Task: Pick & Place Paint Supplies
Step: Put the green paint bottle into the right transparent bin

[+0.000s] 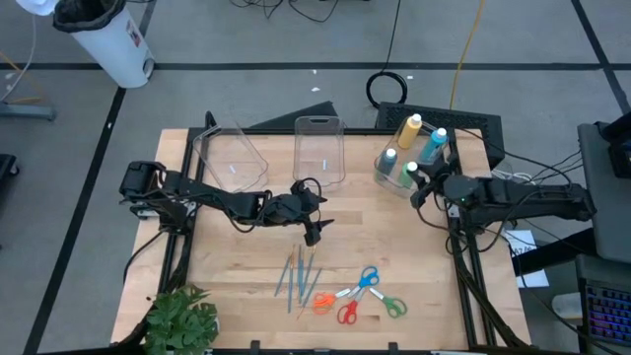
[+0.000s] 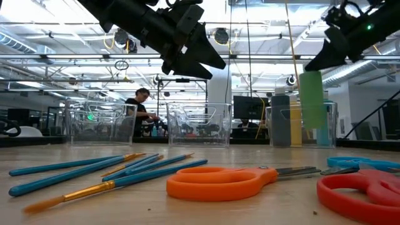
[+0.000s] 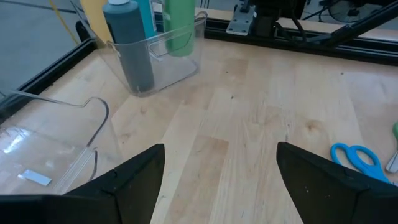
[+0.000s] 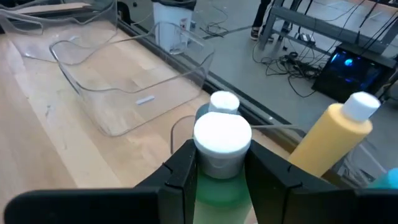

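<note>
My right gripper [image 4: 222, 171] is shut on the green paint bottle [image 2: 310, 100] over the clear bin [image 1: 392, 176] at the table's far right. That bin also holds the yellow bottle [image 1: 409, 129], the blue bottle [image 1: 435, 145] and the grey-blue bottle [image 3: 131, 46], all upright. My left gripper [image 3: 221, 168] hangs open above bare wood at mid-table [image 1: 314, 231], touching nothing. Several thin brushes [image 1: 300, 276] lie flat nearer the front. Right of them lie the blue [image 1: 367, 279], orange [image 1: 323, 302], red [image 1: 347, 313] and green [image 1: 391, 306] scissors. My right gripper pinches the green bottle just under its white cap [image 4: 222, 134], one finger [image 4: 181, 174] on each side of the neck. The fingers slant down from the table's right. The bottle hangs upright below them, its base [image 3: 180, 53] raised off the bin's floor but still between the bin's walls.
Two clear bins [image 1: 233, 158] [image 1: 318, 148] stand at the far edge, left of the bottle bin. A green leafy plant [image 1: 182, 320] sits at the near left corner. Bare wood lies between the bins and the brushes. A person [image 2: 140, 109] shows in the room behind.
</note>
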Robot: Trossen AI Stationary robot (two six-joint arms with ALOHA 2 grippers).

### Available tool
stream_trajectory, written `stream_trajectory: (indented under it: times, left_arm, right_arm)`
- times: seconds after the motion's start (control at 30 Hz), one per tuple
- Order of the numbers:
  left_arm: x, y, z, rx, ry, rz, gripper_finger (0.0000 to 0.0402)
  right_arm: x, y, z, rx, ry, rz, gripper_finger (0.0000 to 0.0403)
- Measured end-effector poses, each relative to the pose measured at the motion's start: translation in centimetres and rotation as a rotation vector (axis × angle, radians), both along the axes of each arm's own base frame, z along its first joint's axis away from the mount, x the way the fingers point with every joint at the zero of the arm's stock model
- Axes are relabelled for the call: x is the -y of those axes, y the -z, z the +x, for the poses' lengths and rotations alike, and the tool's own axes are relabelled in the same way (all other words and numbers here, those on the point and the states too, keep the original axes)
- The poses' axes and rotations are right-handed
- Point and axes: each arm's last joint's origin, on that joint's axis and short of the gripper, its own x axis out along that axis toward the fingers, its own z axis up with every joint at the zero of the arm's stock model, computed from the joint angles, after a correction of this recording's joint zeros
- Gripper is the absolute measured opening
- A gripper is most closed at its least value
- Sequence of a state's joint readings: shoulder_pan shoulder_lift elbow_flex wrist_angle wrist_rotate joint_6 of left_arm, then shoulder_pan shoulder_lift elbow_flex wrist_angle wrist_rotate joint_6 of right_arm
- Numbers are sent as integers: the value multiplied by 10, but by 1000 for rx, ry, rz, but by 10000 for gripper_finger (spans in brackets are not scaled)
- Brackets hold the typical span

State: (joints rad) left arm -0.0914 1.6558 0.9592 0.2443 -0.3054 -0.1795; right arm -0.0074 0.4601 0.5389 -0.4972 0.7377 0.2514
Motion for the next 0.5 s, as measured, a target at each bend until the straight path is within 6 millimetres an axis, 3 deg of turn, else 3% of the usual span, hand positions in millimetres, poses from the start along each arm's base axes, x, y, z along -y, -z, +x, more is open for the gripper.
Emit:
stream_trajectory:
  times: [0.5]
  left_arm:
    - [0,0,0,0,0,0,310]
  right_arm:
    - [0,30,1,-15,50,62,93]
